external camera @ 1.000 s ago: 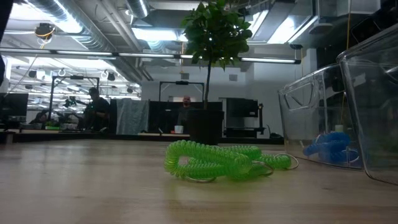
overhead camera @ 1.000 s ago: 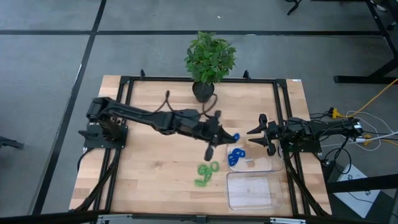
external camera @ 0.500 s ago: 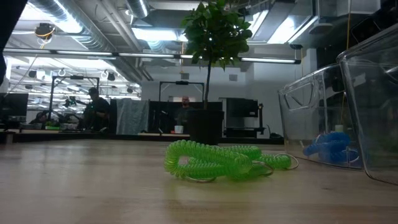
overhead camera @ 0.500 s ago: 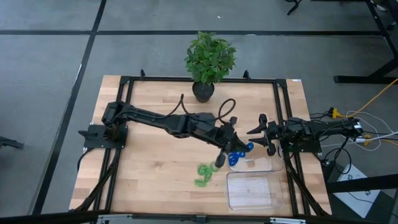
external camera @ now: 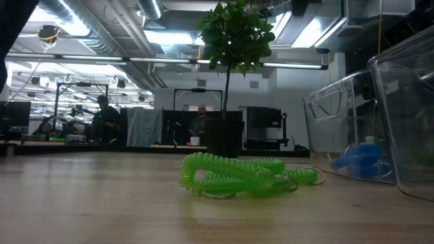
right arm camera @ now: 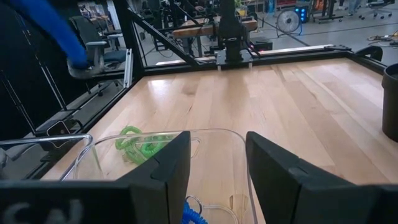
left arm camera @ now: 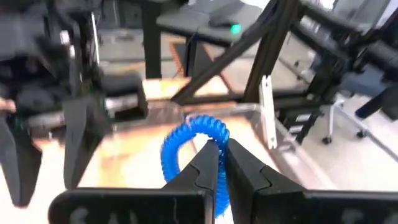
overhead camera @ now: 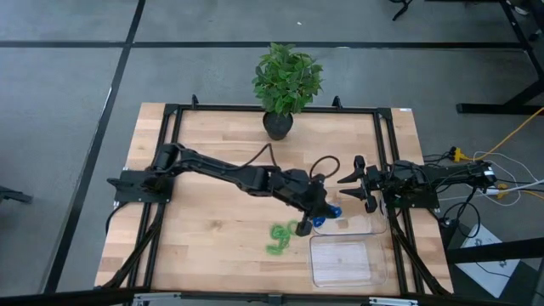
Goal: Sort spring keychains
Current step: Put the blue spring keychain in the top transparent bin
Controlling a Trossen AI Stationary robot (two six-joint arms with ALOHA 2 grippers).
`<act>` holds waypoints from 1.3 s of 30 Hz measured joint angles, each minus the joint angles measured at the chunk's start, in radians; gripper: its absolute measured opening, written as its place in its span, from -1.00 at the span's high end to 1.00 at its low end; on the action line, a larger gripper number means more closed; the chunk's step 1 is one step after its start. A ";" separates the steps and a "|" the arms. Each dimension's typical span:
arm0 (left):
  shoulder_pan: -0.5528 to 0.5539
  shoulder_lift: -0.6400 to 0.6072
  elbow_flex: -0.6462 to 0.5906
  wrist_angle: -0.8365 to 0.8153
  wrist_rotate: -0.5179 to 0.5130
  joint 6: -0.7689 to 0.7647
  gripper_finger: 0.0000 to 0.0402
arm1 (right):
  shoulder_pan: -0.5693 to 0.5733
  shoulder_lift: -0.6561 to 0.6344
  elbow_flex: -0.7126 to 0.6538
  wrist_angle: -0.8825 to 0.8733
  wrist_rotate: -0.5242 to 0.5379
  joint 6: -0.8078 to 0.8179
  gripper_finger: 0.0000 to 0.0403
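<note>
While the left claw (overhead camera: 320, 210) hangs over the far clear tray (overhead camera: 361, 228) on the right side of the tabletop (overhead camera: 204, 229), it pinches a blue spring keychain (left arm camera: 189, 142) w/ its fingers (left arm camera: 205, 171) squeezed tight. More blue coils (external camera: 361, 161) lie inside that tray. The green spring keychains (overhead camera: 281, 236) sit in a small pile on the wood, just left of the trays. The near clear tray (overhead camera: 344, 261) is right beside the far one. The right claw (overhead camera: 358, 184) waits at the right edge, by the far tray, fingers partly open & holding nothing. A potted plant (overhead camera: 286, 82) stands at the far edge.
</note>
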 joint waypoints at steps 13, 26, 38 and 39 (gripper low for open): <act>0.003 0.070 -0.002 -0.105 -0.001 -0.001 0.94 | 0.000 0.000 0.000 0.000 0.000 0.000 0.24; 0.034 0.069 -0.002 -0.113 -0.008 -0.037 0.93 | 0.000 0.000 0.000 0.000 0.000 0.000 0.24; 0.035 0.069 -0.002 -0.113 -0.017 -0.045 0.91 | 0.000 0.000 0.000 0.000 0.000 0.000 0.24; 0.035 0.069 -0.002 -0.113 -0.017 -0.045 0.89 | 0.000 0.000 0.000 0.000 0.000 0.000 0.24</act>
